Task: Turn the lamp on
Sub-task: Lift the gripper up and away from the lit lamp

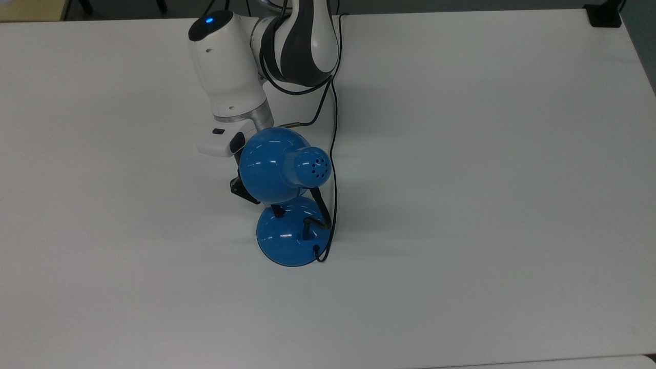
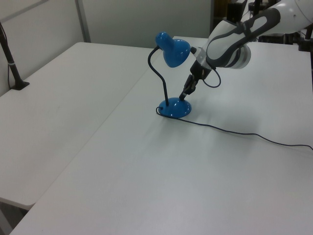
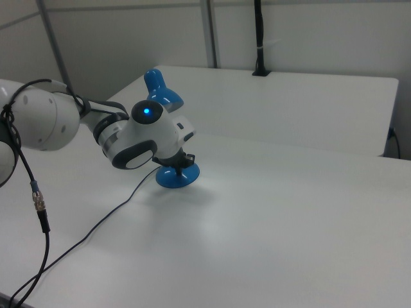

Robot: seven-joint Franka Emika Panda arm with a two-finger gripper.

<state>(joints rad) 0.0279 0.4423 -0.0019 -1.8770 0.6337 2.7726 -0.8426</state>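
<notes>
**Q.** Where is the lamp [image 2: 171,73], and why is the arm [image 1: 230,66] held as it is?

**A.** The lamp stands on the white table [image 1: 487,205], near the middle in the top view. Its round base [image 1: 287,238] lies flat on the table and its shade [image 1: 274,164] hangs above, overlapping the base's far edge in the top view. The arm leans steeply down from the table's far side, passing beside and below the shade. The gripper [image 2: 185,94] comes in slanted, its tip at the top of the base in the left view. Judged from the task, the slant lets the tip get under the shade to the switch, which sits on the base; the switch itself cannot be made out here. The fingers are together; they hold nothing.

**Q.** Is the tip touching the base?

**A.** In the left view it appears to meet the dome. In the right view the arm covers the spot, so contact is likely but not certain.

**Q.** Which way does the lamp point, and how does its long axis run?

**A.** The long axis is upright: the neck [image 2: 157,73] rises from the base, bends and arches over. The shade's vented cap [image 1: 313,166] faces the top view's right, so its mouth opens down and towards the top view's left, on the gripper's side. The cord [image 1: 334,128] leaves the base's near rim and trails off to the far edge of the table.
</notes>
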